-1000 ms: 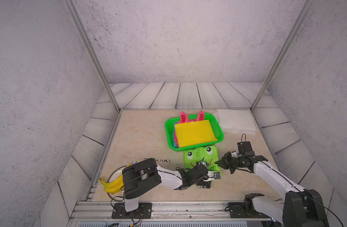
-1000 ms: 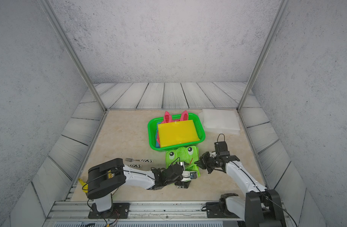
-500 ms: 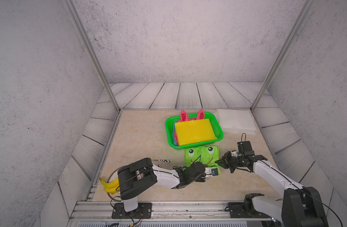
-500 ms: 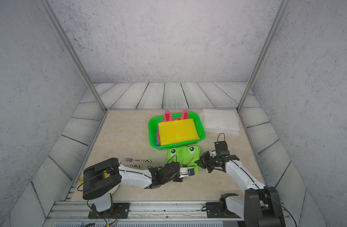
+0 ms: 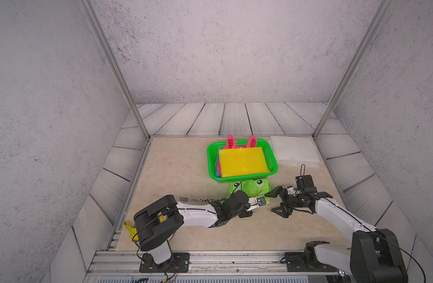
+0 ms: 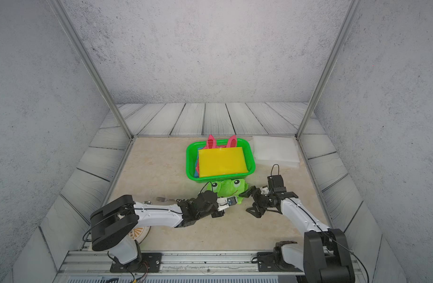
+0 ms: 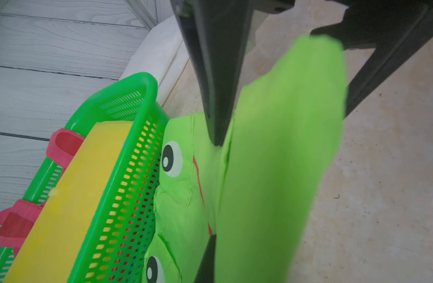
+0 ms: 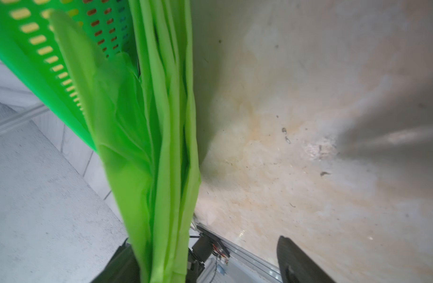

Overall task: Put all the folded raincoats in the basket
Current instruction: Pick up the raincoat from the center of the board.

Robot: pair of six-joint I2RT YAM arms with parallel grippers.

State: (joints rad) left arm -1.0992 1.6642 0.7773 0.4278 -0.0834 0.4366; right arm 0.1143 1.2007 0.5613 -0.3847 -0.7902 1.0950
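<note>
The lime-green frog-faced folded raincoat (image 5: 252, 187) (image 6: 229, 187) lies on the table against the near wall of the green basket (image 5: 211, 166) (image 6: 189, 166). My left gripper (image 5: 262, 201) (image 6: 231, 201) is shut on the raincoat's near edge; in the left wrist view a loose flap (image 7: 271, 171) hides one finger. My right gripper (image 5: 275, 202) (image 6: 249, 203) stands open at the coat's right corner. In the right wrist view the cloth layers (image 8: 149, 122) hang against one finger, apart from the other finger (image 8: 298, 262). A yellow folded coat (image 5: 242, 161) fills the basket.
A pink eared item (image 5: 231, 142) pokes up at the basket's far wall. A white translucent sheet (image 5: 293, 152) lies at the back right. A fork (image 5: 186, 199) sits by my left forearm. A banana (image 5: 132, 230) and a plate (image 6: 139, 232) sit beside the left arm's base.
My right gripper has opened and let go of the raincoat's corner. My left gripper has closed on the coat's near edge. The raincoat stays against the basket.
</note>
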